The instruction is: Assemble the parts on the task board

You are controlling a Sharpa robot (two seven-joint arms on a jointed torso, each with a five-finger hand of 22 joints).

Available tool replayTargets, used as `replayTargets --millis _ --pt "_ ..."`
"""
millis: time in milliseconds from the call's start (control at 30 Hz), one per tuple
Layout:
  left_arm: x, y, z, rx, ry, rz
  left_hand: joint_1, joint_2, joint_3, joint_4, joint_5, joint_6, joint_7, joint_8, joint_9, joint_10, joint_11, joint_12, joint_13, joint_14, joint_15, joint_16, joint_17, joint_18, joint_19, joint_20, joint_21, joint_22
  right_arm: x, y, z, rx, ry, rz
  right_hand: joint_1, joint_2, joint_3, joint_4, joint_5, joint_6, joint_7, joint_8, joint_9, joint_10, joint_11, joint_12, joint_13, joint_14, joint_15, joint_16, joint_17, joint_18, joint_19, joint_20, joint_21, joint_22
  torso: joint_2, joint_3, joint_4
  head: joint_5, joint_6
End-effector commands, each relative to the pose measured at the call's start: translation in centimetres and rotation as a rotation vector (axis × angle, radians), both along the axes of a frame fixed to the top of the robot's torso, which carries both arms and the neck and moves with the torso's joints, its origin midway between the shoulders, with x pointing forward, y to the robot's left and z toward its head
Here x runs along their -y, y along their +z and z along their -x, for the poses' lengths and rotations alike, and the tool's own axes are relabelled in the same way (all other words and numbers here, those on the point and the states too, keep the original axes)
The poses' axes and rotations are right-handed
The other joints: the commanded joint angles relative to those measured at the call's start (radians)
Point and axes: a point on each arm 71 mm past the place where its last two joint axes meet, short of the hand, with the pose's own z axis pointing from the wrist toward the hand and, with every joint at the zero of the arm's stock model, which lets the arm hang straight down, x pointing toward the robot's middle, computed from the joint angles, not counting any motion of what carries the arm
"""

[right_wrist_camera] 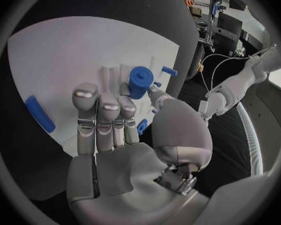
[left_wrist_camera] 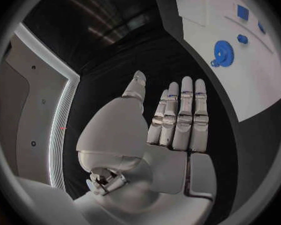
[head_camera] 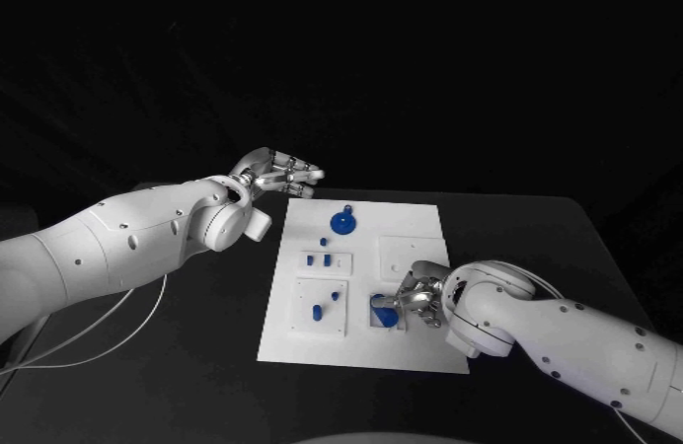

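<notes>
Glossy white jointed arms with dark screws end in silver hands (head_camera: 280, 175).

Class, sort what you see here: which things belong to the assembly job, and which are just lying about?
Belongs to the job:
task board
blue gear
blue cylinder at the right hand
small blue pegs
blue bar
left hand, held open off the board

Just lying about:
black table
white cable

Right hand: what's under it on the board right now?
The right hand hovers over the task board, above a blue cylinder leaning at a slant by its fingertips. Whether they touch it is unclear, and the palm hides the board beneath.
</notes>
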Motion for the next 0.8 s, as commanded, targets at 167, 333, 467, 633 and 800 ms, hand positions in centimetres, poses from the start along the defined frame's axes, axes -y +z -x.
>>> replayTargets --millis 167,333,467,633,800 --pt "0.1 0.0 0.0 -0.003 -0.011 0.007 -0.004 -0.006 0.002 0.004 0.006 -0.008 0.003 0.000 0.001 -0.006 0.002 -0.002 0.001 -0.006 0.001 -0.007 0.000 -0.004 -0.005 -0.001 0.004 -0.001 -0.4 0.1 0.4 -0.008 0.041 -0.013 0.017 0.012 -0.159 0.062 -0.002 -0.002 0.007 -0.005 -0.007 0.005 0.005 -0.004 0.007 0.003 -0.006 0.007 0.007 -0.017 0.057 -0.005 0.010 0.078 0.000 0.0004 -0.0009 -0.002 0.001" --pt "0.1 0.0 -0.1 -0.003 -0.010 0.006 -0.004 -0.004 0.003 0.004 0.006 -0.008 0.003 0.001 0.001 -0.007 0.002 -0.002 0.001 -0.006 0.001 -0.006 0.000 -0.004 -0.005 -0.001 0.005 -0.004 -0.2 0.3 0.6 -0.006 0.046 -0.016 0.020 0.018 -0.184 0.064 -0.002 -0.002 0.007 -0.005 -0.007 0.006 0.005 -0.006 0.009 0.004 -0.006 0.007 0.009 -0.017 0.057 -0.006 0.011 0.078 0.001 0.0005 -0.0015 -0.002 0.000" --pt "0.0 0.0 -0.1 -0.003 -0.008 0.006 -0.004 -0.004 0.003 0.004 0.006 -0.008 0.003 0.001 0.001 -0.007 0.002 -0.002 0.001 -0.006 0.001 -0.006 0.000 -0.004 -0.005 -0.001 0.005 -0.004 0.1 0.4 0.7 -0.004 0.051 -0.014 0.024 0.021 -0.182 0.062 -0.002 -0.001 0.007 -0.005 -0.006 0.008 0.005 -0.005 0.011 0.004 -0.006 0.007 0.010 -0.017 0.057 -0.006 0.011 0.078 0.000 0.0011 -0.0012 -0.001 0.000" --pt "0.0 0.0 -0.1 -0.004 -0.007 0.005 -0.004 -0.004 0.003 0.004 0.006 -0.008 0.003 0.001 0.001 -0.007 0.002 -0.002 0.001 -0.006 0.001 -0.006 0.000 -0.004 -0.005 -0.001 0.005 -0.004 0.8 0.5 0.8 -0.006 0.066 -0.016 0.061 0.024 -0.140 0.026 -0.002 0.007 0.006 -0.005 -0.005 0.012 0.003 0.000 0.016 0.005 -0.007 0.005 0.010 -0.017 0.057 -0.006 0.011 0.078 -0.001 0.0004 -0.0010 -0.002 0.003" --pt "-0.1 0.0 -0.1 -0.005 -0.007 0.005 -0.004 -0.004 0.003 0.004 0.006 -0.008 0.003 0.001 0.001 -0.007 0.002 -0.002 0.001 -0.006 0.001 -0.006 0.000 -0.004 -0.005 -0.001 0.005 -0.004 1.1 0.6 1.1 -0.013 0.103 -0.048 0.096 0.012 -0.121 -0.027 -0.001 0.009 0.007 -0.005 -0.005 0.010 0.004 -0.001 0.017 0.004 -0.008 0.000 0.006 -0.015 0.057 -0.008 0.010 0.077 0.000 0.0006 -0.0023 -0.003 0.005"
